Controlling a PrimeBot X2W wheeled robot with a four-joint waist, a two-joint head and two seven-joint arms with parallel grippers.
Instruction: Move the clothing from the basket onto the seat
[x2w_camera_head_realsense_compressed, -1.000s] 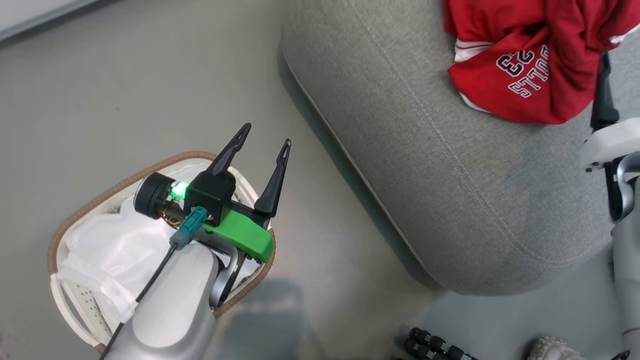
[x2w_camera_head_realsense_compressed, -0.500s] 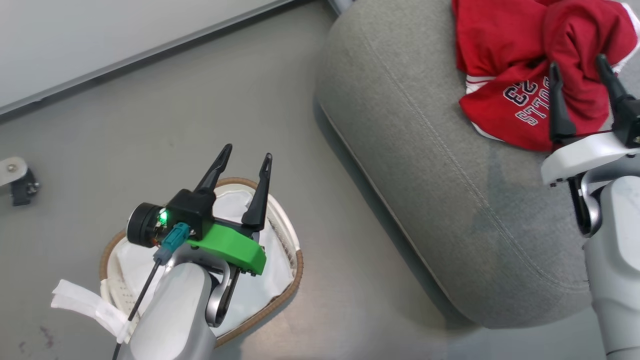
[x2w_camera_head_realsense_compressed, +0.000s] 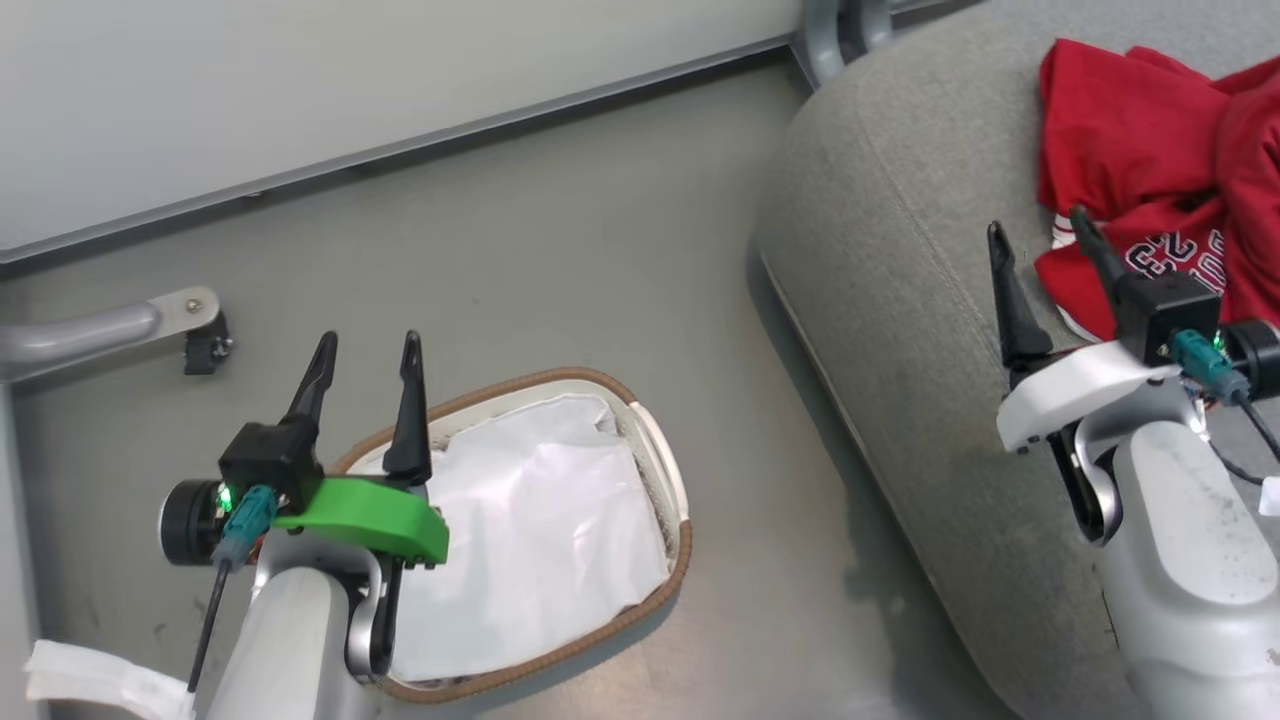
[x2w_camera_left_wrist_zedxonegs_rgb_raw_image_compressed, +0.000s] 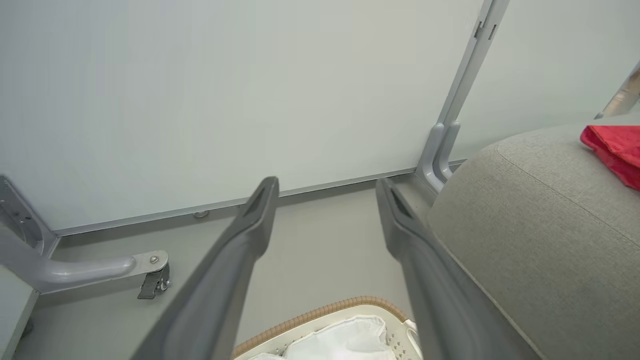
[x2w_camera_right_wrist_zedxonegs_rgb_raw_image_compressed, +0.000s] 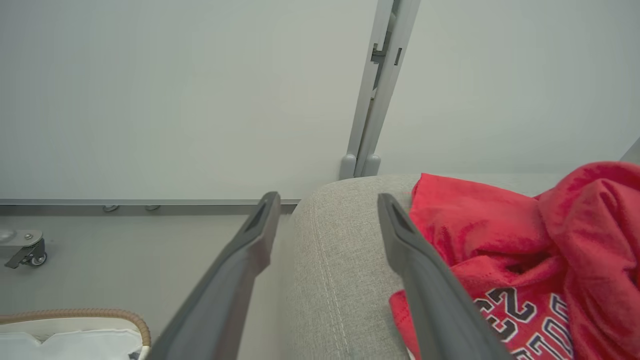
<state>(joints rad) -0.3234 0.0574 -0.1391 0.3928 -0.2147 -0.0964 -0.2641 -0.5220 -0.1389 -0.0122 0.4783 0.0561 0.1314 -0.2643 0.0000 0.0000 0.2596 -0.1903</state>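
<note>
The likeliest mishap, as I judge it, is a snag. The right pincer (x2w_camera_head_realsense_compressed: 1037, 225) hangs spread and empty over the seat (x2w_camera_head_realsense_compressed: 900, 250), with one dark finger just at the hem of the clothing (x2w_camera_head_realsense_compressed: 1130, 150). A careless sweep could hook that loose fabric and drag it toward the cushion's rounded edge, where it might slide to the floor (x2w_camera_head_realsense_compressed: 560, 250). The left pincer (x2w_camera_head_realsense_compressed: 367, 342), likewise spread and holding nothing, hovers by the rim of the basket (x2w_camera_head_realsense_compressed: 560, 378). Dipping in could catch the thin white liner (x2w_camera_head_realsense_compressed: 530, 520) and lift or tip the light basket, or the sheet could be mistaken for a garment. The clothing lies bunched on the seat, a soft red heap with white trim and navy-and-white lettering. The seat is plump grey woven upholstery with a stitched seam. The basket is oval, white perforated plastic under a brown woven rim; its inside shows crumpled liner and nothing red.
</note>
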